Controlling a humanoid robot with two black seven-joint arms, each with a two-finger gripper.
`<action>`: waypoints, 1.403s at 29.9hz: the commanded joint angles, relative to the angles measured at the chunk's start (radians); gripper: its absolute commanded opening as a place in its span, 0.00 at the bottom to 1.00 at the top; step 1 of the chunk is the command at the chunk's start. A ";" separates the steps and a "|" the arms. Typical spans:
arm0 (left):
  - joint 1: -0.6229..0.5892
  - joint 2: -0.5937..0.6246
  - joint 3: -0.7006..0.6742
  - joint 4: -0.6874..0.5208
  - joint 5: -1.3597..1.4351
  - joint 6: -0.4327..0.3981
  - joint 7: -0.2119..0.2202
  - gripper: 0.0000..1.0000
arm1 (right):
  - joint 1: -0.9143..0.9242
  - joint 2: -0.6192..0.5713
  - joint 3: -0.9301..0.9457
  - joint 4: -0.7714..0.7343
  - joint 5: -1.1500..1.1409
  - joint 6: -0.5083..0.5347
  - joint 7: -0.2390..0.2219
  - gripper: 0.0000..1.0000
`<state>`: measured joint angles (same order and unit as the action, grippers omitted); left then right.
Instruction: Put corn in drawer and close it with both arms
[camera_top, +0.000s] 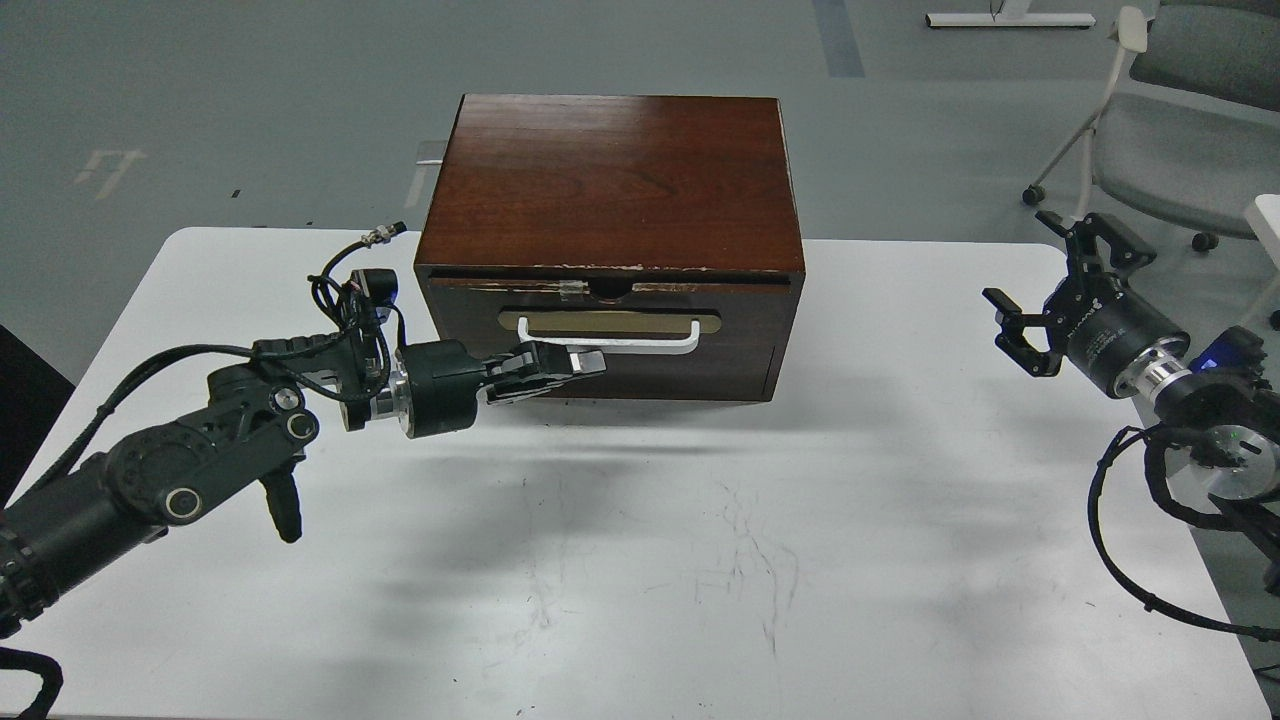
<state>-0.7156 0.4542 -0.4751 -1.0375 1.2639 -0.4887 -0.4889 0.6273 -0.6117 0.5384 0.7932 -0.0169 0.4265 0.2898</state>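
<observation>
One chair (1180, 130) (seemingly grey) behind table (640, 560)

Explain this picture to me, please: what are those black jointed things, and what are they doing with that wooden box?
You are looking through a camera in a robot's head, down at a white table. The black jointed things are its two arms. The left gripper has its two fingers together at the left end of the white bar handle on the drawer, which looks closed. Whether it actually grips the handle is hard to tell. The right gripper hangs open at the table's right edge, holding nothing. The brown wooden box is the only thing on the table. No corn is visible.
</observation>
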 joint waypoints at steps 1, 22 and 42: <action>-0.015 -0.005 0.000 0.014 -0.001 0.000 0.000 0.00 | -0.004 0.000 0.000 0.000 0.000 0.000 -0.001 0.94; 0.002 0.257 -0.023 -0.393 -0.112 0.000 0.000 0.50 | 0.005 -0.020 -0.002 0.003 -0.005 0.001 -0.001 0.95; -0.062 0.173 -0.292 0.346 -0.753 0.000 0.184 0.98 | 0.115 0.016 0.002 0.075 -0.121 -0.023 0.057 0.95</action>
<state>-0.8065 0.6289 -0.7682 -0.7189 0.7094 -0.4885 -0.4496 0.7396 -0.6108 0.5387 0.8821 -0.1331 0.4161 0.3458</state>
